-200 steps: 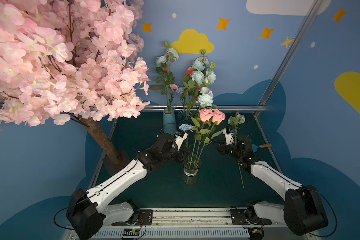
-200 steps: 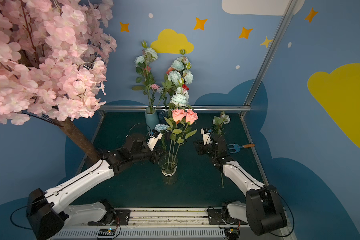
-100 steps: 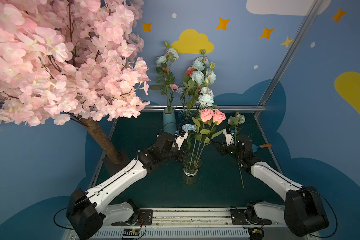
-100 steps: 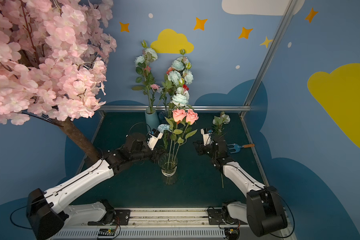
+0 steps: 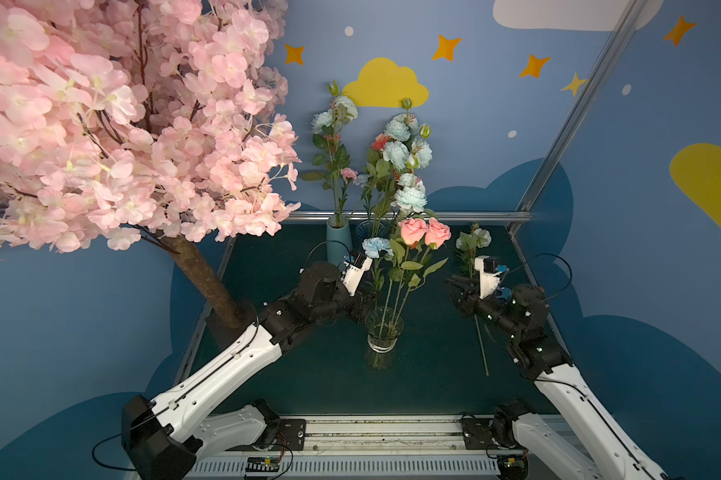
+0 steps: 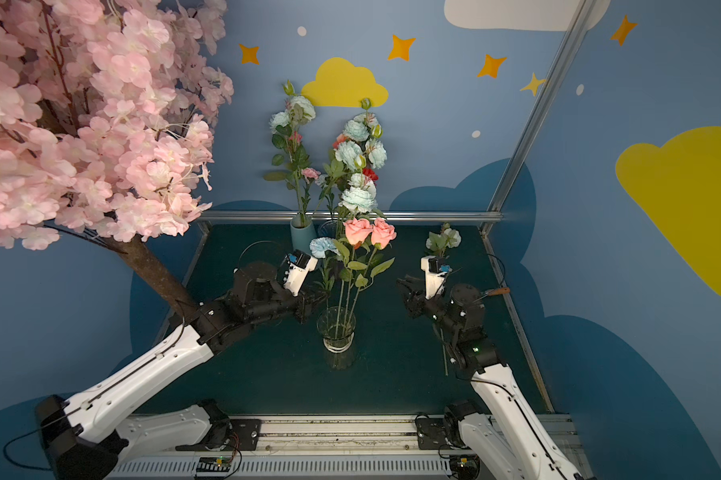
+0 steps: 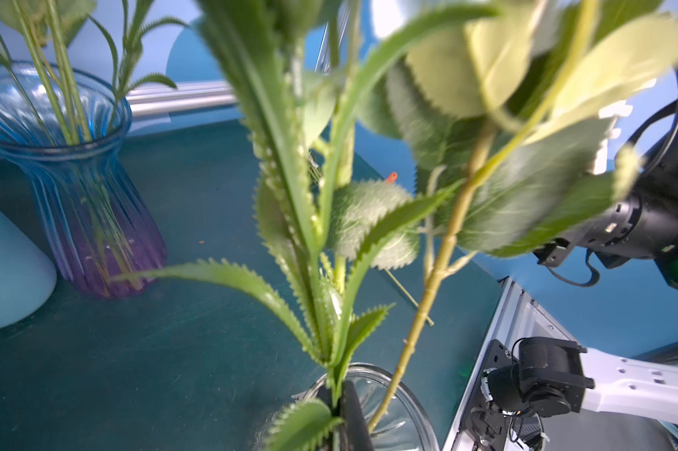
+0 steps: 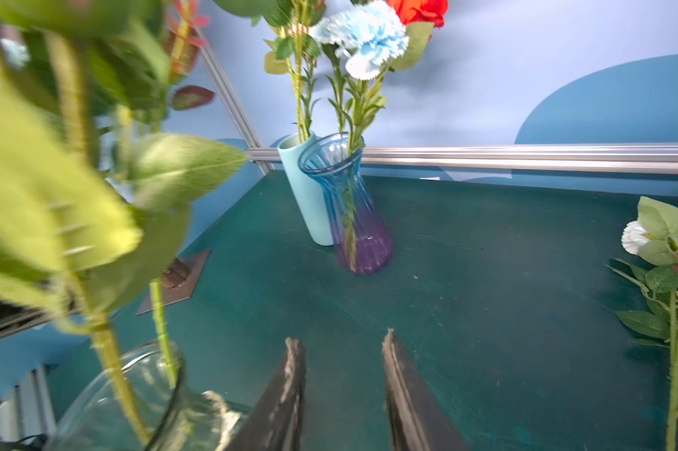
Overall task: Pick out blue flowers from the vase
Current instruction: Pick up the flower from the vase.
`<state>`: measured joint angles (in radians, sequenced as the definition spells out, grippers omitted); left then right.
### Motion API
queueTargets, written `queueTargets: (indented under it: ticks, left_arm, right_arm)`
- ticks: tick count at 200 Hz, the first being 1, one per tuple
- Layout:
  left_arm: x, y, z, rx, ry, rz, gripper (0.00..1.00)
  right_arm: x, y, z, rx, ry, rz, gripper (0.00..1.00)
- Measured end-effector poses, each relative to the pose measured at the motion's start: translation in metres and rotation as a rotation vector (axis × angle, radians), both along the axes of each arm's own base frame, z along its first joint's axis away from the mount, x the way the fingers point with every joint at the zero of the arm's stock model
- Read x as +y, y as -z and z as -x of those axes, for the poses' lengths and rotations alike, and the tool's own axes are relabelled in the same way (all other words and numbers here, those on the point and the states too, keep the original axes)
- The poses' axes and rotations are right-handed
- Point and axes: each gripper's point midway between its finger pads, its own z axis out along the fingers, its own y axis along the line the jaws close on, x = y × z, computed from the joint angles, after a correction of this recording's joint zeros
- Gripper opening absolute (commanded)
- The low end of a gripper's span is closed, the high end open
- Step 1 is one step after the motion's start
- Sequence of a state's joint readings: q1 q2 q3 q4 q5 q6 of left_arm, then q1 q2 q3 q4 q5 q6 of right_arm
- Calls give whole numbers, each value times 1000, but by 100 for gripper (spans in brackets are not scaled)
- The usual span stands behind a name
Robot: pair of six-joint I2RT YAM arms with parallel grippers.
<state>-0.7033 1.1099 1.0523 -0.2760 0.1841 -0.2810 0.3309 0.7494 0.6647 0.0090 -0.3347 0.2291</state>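
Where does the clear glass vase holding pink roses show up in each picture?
Top view: clear glass vase just below picture centre.
Top view: vase likewise just below centre.
Left wrist: vase very near, only its rim showing.
Right wrist: vase very near, blurred.
Shared landmark: pale blue ceramic vase, seen in all four.

I count one clear glass vase point(image 5: 384, 332), one blue-and-purple vase point(image 8: 356, 234), one pale blue vase point(image 5: 338, 245), three in all, two pink roses point(image 5: 413, 231), one blue flower point(image 5: 377, 246) beside them, one pink tree point(image 5: 101, 124), one loose stem point(image 5: 481, 345)
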Motion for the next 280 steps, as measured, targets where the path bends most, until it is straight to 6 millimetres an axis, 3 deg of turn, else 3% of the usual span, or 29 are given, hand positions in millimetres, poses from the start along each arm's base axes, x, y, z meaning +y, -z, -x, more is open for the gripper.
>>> queueTargets:
  ticks: [53, 76, 101, 148, 207, 251, 280]
  left_arm:
    - [10, -42, 13, -83, -5, 110, 3]
    - [15, -59, 19, -120, -7, 155, 3]
    - [21, -68, 26, -149, -8, 184, 3]
    - [27, -81, 35, -178, 0, 227, 3]
    - [17, -95, 40, -181, 63, 235, 3]
    - [16, -107, 48, -201, 101, 253, 3]
    - [16, -105, 51, -193, 116, 250, 3]
  right_arm:
    - [-8, -64, 54, -130, -57, -60, 34]
    - [1, -92, 76, -163, -155, -86, 34]
    - [16, -106, 96, -161, -282, -113, 34]
    - [51, -100, 119, -84, -515, -138, 35]
    - [122, -79, 135, -8, -728, -56, 35]
    - [161, -64, 132, -4, -763, 8, 36]
    - [170, -55, 127, -1, -742, 36, 37]
